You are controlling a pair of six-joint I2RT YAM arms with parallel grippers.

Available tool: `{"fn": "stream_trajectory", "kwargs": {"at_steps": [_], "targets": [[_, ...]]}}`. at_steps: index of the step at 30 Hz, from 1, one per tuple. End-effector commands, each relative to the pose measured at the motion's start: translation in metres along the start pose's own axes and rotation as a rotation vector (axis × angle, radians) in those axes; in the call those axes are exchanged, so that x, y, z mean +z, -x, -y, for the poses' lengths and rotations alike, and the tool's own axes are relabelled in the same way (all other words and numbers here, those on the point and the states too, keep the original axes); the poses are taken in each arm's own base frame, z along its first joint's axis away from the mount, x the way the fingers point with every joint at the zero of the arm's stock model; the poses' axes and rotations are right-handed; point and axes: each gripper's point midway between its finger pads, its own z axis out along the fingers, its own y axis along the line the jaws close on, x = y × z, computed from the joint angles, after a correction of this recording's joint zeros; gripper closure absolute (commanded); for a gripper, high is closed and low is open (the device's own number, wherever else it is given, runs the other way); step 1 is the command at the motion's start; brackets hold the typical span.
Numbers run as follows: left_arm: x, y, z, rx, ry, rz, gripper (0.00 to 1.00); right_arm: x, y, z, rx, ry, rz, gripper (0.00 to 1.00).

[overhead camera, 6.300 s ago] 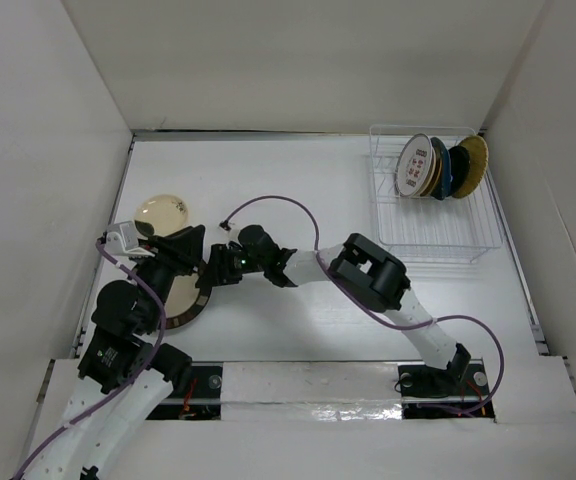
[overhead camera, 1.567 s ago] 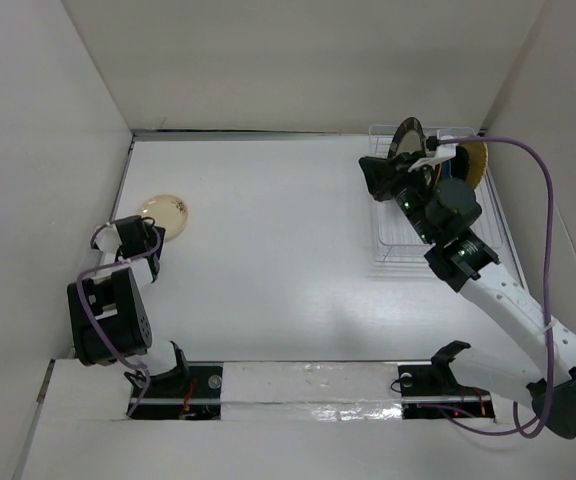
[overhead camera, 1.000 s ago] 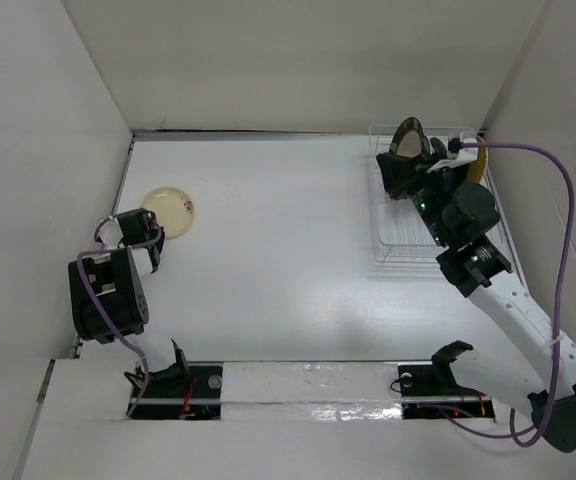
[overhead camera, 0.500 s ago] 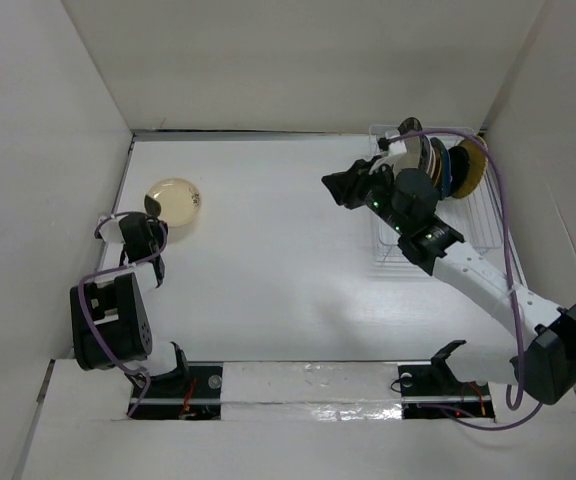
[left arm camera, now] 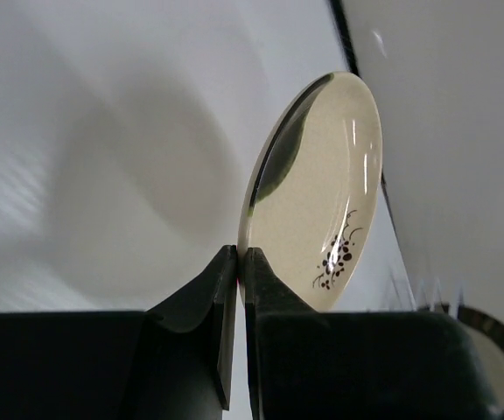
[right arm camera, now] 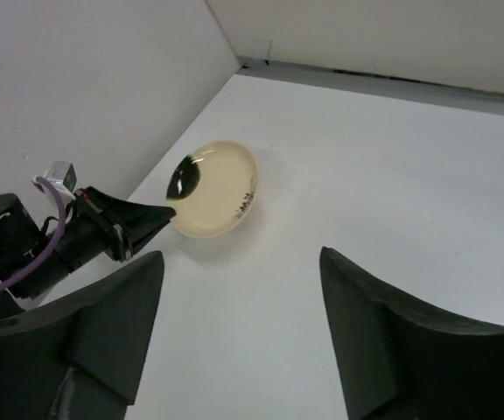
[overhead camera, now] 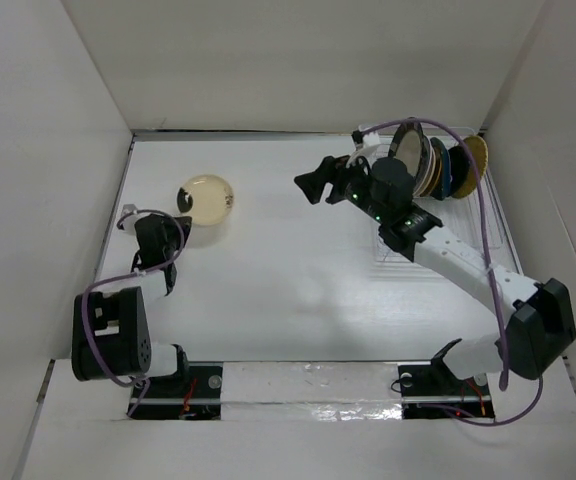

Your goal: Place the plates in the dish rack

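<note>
My left gripper [overhead camera: 176,213] is shut on the rim of a cream plate [overhead camera: 206,197] with dark flower marks and holds it tilted above the table. The left wrist view shows the fingers [left arm camera: 221,289] pinching that plate [left arm camera: 322,201] edge-on. It also shows in the right wrist view [right arm camera: 217,188]. My right gripper [overhead camera: 313,182] is open and empty, out over the table left of the dish rack [overhead camera: 433,205]. Several plates [overhead camera: 436,165] stand upright in the rack's far end, a large dark-rimmed one [overhead camera: 405,148] nearest the right arm.
White walls close in on the left, back and right. The right arm [overhead camera: 448,255] stretches across the near part of the rack. A purple cable [overhead camera: 465,140] loops over the rack.
My right gripper has left the dark-rimmed plate in the rack and swung left, open. My left gripper has lifted the cream plate and carried it right.
</note>
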Motion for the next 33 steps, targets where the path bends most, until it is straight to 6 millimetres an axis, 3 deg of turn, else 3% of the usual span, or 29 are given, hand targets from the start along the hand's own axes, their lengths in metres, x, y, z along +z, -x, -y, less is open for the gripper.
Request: {"fn": "stream_trajectory", "kwargs": {"at_steps": [1, 3, 4, 8, 10, 11, 13, 14, 17, 21, 25, 26, 28, 29, 30, 31, 32, 33], "targets": [[-0.03, -0.018, 0.08, 0.046, -0.296, -0.05, 1.0, 0.023, -0.011, -0.006, -0.003, 0.027, -0.04, 0.2], [-0.04, -0.031, 0.086, 0.08, -0.333, -0.075, 1.0, 0.033, -0.02, 0.003, -0.014, -0.001, -0.061, 0.09], [-0.051, -0.038, 0.1, 0.093, -0.39, -0.084, 1.0, 0.044, -0.025, 0.01, -0.025, -0.027, -0.075, 0.08], [-0.072, -0.057, 0.111, 0.134, -0.469, -0.118, 1.0, 0.066, -0.036, 0.039, -0.055, -0.068, -0.137, 0.05], [-0.081, -0.058, 0.116, 0.146, -0.519, -0.119, 1.0, 0.072, -0.043, 0.043, -0.046, -0.043, -0.169, 0.04], [-0.085, -0.061, 0.12, 0.153, -0.544, -0.139, 1.0, 0.075, -0.047, 0.036, -0.04, 0.006, -0.187, 0.04], [-0.092, -0.061, 0.126, 0.179, -0.583, -0.14, 1.0, 0.08, -0.054, 0.039, -0.023, 0.045, -0.207, 0.05], [-0.096, -0.065, 0.129, 0.195, -0.609, -0.159, 1.0, 0.081, -0.056, 0.026, -0.004, 0.121, -0.213, 0.05], [-0.107, -0.07, 0.139, 0.237, -0.688, -0.193, 1.0, 0.084, -0.067, 0.011, 0.041, 0.222, -0.241, 0.07], [-0.117, -0.075, 0.146, 0.257, -0.75, -0.221, 1.0, 0.091, -0.076, 0.003, 0.096, 0.318, -0.263, 0.12], [-0.125, -0.079, 0.155, 0.276, -0.824, -0.241, 1.0, 0.095, -0.083, -0.01, 0.142, 0.412, -0.296, 0.31], [-0.126, -0.082, 0.156, 0.281, -0.835, -0.253, 1.0, 0.094, -0.083, -0.012, 0.165, 0.423, -0.298, 0.52], [-0.125, -0.083, 0.159, 0.28, -0.848, -0.263, 1.0, 0.093, -0.072, -0.012, 0.164, 0.434, -0.257, 0.77], [-0.127, -0.085, 0.161, 0.283, -0.863, -0.275, 1.0, 0.09, -0.063, -0.01, 0.167, 0.418, -0.233, 0.95], [-0.127, -0.085, 0.164, 0.284, -0.876, -0.279, 1.0, 0.089, -0.057, -0.01, 0.165, 0.408, -0.215, 1.0], [-0.129, -0.085, 0.167, 0.285, -0.901, -0.28, 0.86, 0.088, -0.051, -0.005, 0.163, 0.385, -0.197, 1.0], [-0.132, -0.088, 0.169, 0.29, -0.924, -0.295, 0.78, 0.088, -0.047, 0.0, 0.171, 0.343, -0.175, 1.0], [-0.134, -0.087, 0.171, 0.287, -0.939, -0.295, 0.71, 0.083, -0.029, 0.01, 0.167, 0.31, -0.138, 1.0]]}}
